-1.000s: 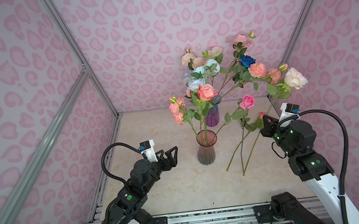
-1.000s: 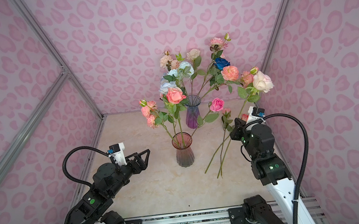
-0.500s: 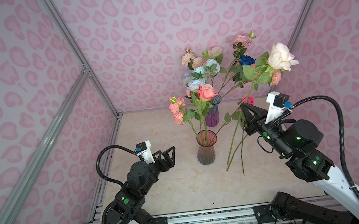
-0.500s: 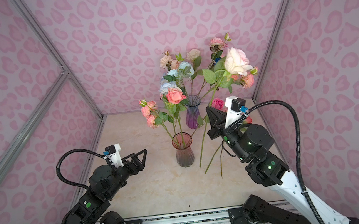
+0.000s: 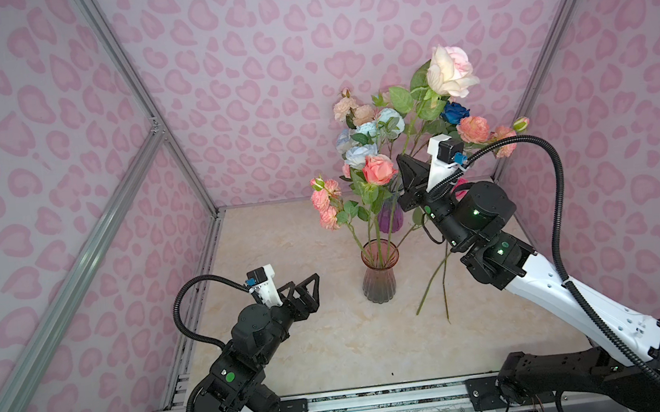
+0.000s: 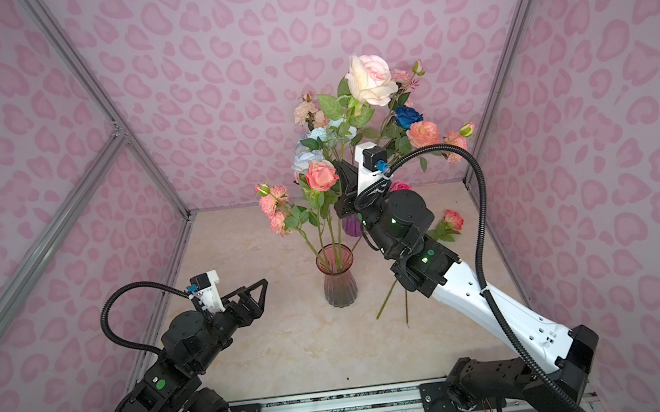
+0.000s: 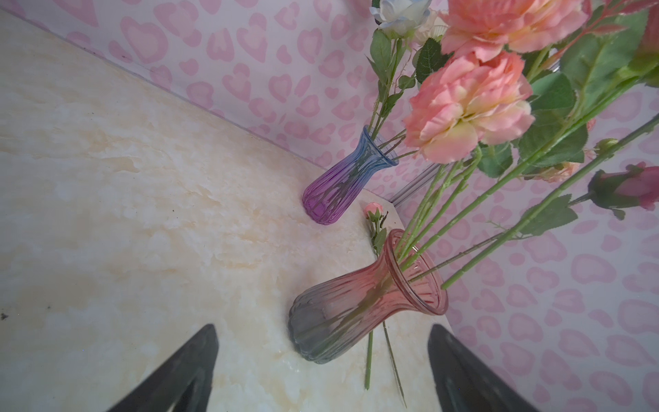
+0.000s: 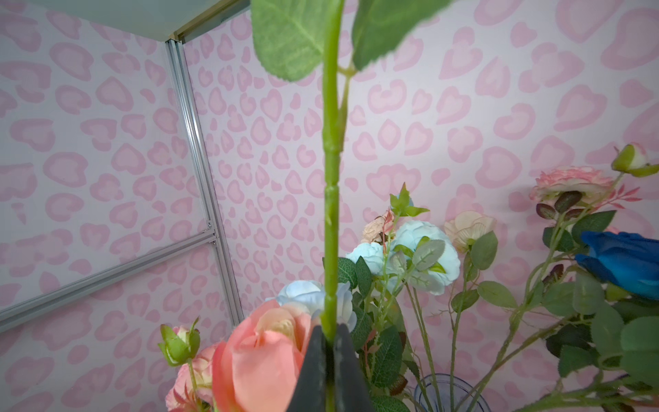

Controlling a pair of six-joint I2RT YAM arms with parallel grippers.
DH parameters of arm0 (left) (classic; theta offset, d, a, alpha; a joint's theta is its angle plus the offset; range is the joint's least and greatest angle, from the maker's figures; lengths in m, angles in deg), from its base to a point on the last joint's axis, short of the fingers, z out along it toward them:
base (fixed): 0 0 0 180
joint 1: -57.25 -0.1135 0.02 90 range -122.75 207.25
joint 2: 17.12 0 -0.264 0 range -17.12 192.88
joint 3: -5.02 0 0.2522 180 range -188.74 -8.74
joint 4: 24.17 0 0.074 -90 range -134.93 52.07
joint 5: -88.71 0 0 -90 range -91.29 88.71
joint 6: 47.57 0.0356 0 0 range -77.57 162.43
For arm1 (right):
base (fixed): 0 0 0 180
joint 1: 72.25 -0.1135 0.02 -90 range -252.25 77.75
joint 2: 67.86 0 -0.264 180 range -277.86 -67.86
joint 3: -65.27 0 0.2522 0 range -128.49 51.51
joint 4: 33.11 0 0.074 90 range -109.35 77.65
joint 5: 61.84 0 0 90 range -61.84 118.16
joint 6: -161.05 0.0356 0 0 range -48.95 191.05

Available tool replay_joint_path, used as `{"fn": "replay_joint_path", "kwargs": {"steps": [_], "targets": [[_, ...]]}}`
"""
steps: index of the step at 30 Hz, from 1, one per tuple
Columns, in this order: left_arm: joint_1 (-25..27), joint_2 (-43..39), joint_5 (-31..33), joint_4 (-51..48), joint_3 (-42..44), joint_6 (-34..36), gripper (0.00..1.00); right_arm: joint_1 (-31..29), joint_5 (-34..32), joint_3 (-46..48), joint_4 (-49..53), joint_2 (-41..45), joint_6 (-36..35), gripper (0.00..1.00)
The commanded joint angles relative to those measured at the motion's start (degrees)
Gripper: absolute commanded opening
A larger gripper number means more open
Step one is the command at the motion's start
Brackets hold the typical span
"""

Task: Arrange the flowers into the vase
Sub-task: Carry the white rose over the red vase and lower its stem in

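The right gripper (image 8: 330, 337) is clamped tight on the stem (image 8: 331, 178) of a big cream rose (image 5: 452, 71), pinching it well below the leaves. The bloom sits way up above everything else in both top views. Makes sense to me: hold it high and roughly upright so the cut end can drop straight into a vase mouth instead of ploughing through the other heads. I can't tell where the lower end of that stem hangs, because the arm hides it.

The pink vase (image 5: 378, 285) stands out front on the surface (image 5: 292, 344) with a few stems in it, peach and pink blooms leaning out to the left. The purple vase (image 7: 338, 182) is behind it near the back wall and looks pretty stuffed, with pale blue, cream and one deep blue bloom. My guess is the pink one is the target, since it has room.

The left gripper (image 5: 308, 291) has its jaws spread wide and is holding nothing. It's parked low, just left of the pink vase and pointed at it. Looks like it's on standby to steady the glass if a stem tips it. A couple of loose flowers (image 6: 453, 219) lie on the surface to the right of the pink vase, waiting their turn.
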Motion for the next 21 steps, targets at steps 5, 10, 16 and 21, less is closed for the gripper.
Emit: {"fn": "replay_joint_path", "kwargs": {"steps": [5, 10, 16, 21], "targets": [[-0.1, 0.6, 1.0, 0.0, 0.3, 1.0, 0.93, -0.1, -1.8, 4.9, -3.4, -0.8, -0.2, 0.00], [0.0, 1.3, 1.1, 0.3, 0.7, 1.4, 0.93, -0.4, -1.2, 12.0, -4.4, 1.1, 3.2, 0.00], [0.0, 2.0, 1.1, 0.8, 1.3, 1.4, 0.93, -1.6, -0.3, 17.1, -3.5, 3.2, 5.0, 0.01], [0.0, 2.9, 0.7, 1.7, 1.3, 0.9, 0.93, -2.6, -0.7, 17.8, 0.0, 3.5, 5.9, 0.04]]}}
